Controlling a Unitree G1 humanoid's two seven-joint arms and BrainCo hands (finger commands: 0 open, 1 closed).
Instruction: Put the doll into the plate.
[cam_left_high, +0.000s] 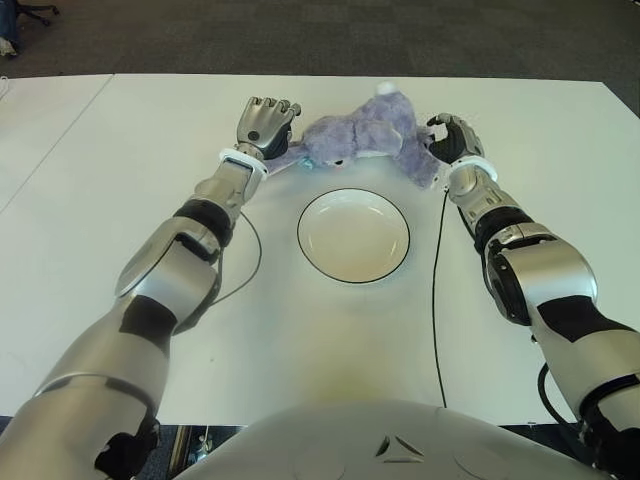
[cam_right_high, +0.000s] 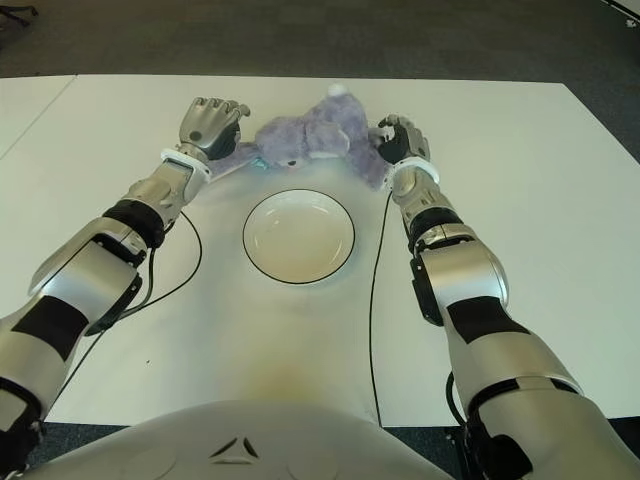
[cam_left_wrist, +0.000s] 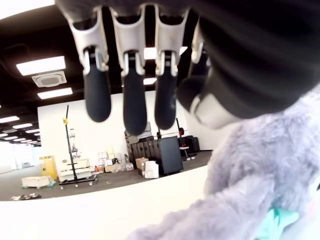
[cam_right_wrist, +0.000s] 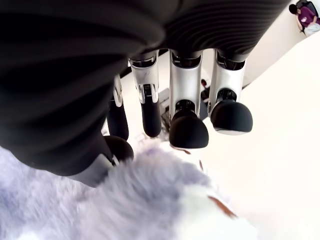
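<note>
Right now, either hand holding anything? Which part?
Nothing clearly held. Left hand and right hand flank the doll, fingers not closed on it; doll lies on the table beyond the plate.

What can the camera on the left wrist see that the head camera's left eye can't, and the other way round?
Only the left wrist view shows the room behind: ceiling lights, stacked black cases and a wheeled stand. Only the left eye view shows the empty plate, the right hand at the doll's other side, both arms and the cables. Both show the purple doll, the white table and the left hand with nothing between its fingers.
</note>
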